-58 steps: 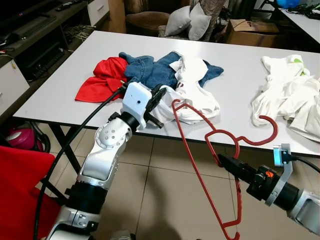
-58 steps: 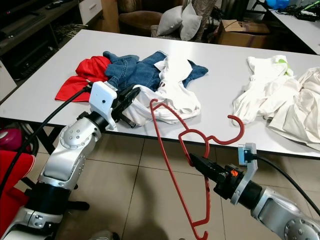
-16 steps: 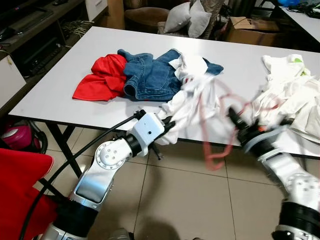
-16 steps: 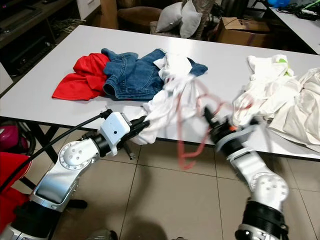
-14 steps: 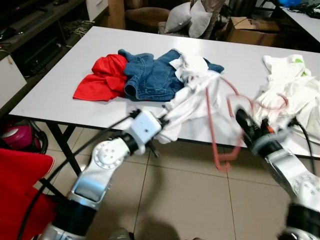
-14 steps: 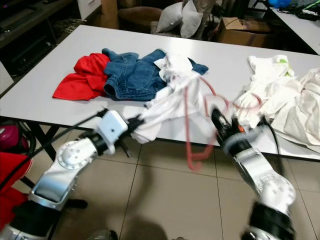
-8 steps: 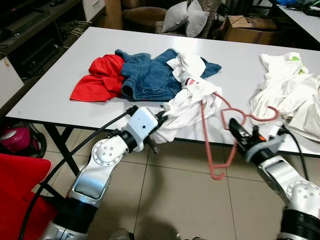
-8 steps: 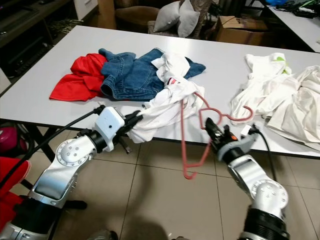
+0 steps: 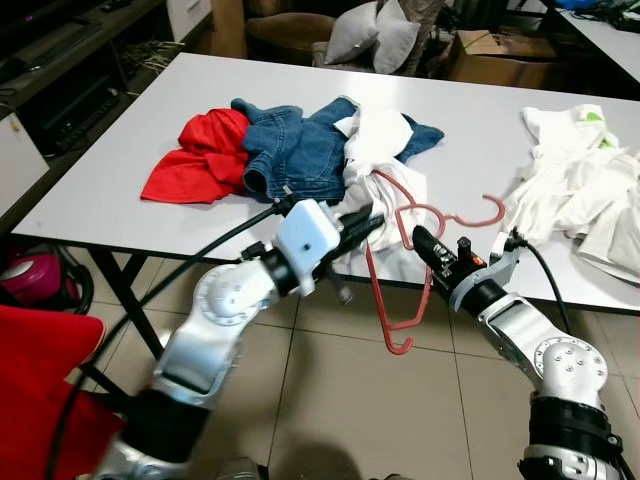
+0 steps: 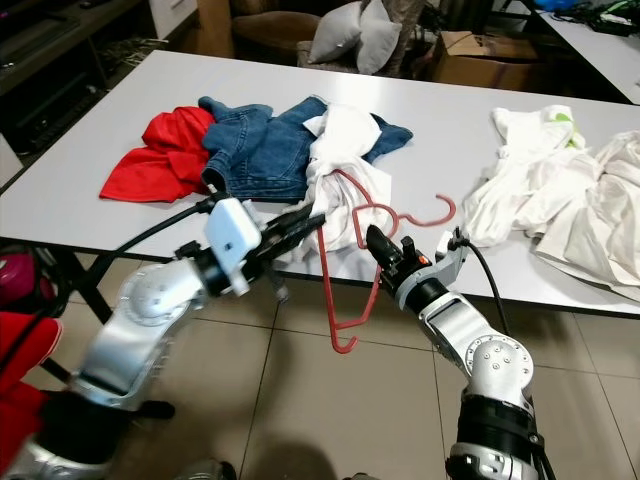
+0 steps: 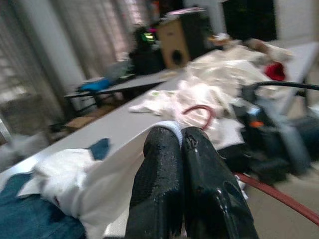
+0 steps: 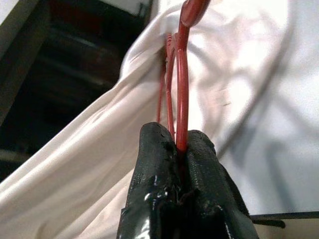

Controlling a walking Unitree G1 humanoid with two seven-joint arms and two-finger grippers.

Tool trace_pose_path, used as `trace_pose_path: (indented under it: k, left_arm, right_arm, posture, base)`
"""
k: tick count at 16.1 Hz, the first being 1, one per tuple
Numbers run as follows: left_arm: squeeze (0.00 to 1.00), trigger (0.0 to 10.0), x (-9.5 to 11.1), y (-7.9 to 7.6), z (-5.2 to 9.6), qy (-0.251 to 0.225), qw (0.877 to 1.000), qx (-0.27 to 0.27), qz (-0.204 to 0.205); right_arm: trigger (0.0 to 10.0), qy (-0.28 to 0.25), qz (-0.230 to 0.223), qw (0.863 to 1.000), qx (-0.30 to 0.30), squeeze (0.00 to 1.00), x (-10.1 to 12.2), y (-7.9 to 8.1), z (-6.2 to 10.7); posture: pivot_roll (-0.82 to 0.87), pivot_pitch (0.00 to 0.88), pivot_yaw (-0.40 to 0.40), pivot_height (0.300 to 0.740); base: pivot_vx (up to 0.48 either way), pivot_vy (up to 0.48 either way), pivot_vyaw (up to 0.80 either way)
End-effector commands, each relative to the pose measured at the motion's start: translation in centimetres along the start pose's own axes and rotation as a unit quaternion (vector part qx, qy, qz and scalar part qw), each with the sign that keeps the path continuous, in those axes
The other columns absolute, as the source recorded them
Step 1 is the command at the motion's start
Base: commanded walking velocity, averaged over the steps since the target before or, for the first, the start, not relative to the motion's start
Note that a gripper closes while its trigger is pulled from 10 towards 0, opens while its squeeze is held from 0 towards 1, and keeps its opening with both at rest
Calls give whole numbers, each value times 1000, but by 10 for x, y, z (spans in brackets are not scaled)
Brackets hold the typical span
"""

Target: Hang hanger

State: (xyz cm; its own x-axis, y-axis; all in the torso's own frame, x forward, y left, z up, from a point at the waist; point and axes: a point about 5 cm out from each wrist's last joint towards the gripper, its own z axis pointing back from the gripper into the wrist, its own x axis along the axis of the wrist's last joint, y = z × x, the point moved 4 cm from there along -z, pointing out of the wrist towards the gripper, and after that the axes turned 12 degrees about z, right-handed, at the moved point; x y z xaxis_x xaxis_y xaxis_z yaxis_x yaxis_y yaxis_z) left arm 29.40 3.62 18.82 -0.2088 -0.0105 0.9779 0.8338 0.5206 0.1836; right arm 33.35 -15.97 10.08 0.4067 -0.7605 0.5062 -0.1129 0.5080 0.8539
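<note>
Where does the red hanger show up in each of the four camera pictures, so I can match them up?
Left eye view: red hanger at the table's front edge, middle, between the two grippers.
Right eye view: hanger, same spot.
Left wrist view: its hook beyond the fingertips.
Right wrist view: its wire pinched in the right gripper.
Shared landmark: the white shirt.

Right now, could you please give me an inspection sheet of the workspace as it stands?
Surface: white table, garments on it.
Job's things: red hanger at the table's front edge, partly inside the white shirt.
Clutter: red garment, jeans, pile of white clothes on the robot's right.
Grippers: left gripper shut on the white shirt; right gripper shut on the red hanger.
Cables: black cable along the left arm; another at the right wrist.
Surroundings: tiled floor, cushions, cardboard box.
</note>
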Motion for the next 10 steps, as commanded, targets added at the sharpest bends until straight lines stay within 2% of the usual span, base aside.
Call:
trace_pose_path:
  k: [1,2,3,4,8,10]
  left_arm:
    - [0,0,-4,-11,1,19,999,-38,7]
    - [0,0,-25,-15,9,88,994,-58,-11]
    - [0,0,-44,-12,17,139,988,-54,-36]
    - [0,0,-51,-10,20,156,986,-47,-45]
    - [0,0,-33,-21,5,110,991,-64,-29]
    - [0,0,-30,-34,-4,96,992,-84,-19]
  right_arm:
    - [10000,-25,2,1000,-9,0,12,-2,-2]
    - [10000,-59,-15,998,-15,0,24,-4,-4]
    - [10000,-88,-43,995,-12,0,35,-4,-6]
    - [10000,-101,-57,993,-10,0,41,-3,-7]
    - [10000,-136,-72,986,-56,0,48,-13,-20]
    - [10000,-171,-121,976,-63,0,53,-12,-29]
  posture:
    - [22,24,-14,740]
    - [25,22,-12,740]
    - [29,21,-11,740]
    - [29,21,-11,740]
    - [39,24,-14,740]
    - [44,31,-13,740]
  base:
    - [0,0,0]
    - [0,0,0]
    - [0,0,0]
    - [0,0,0]
    - [0,0,0]
    - [0,0,0]
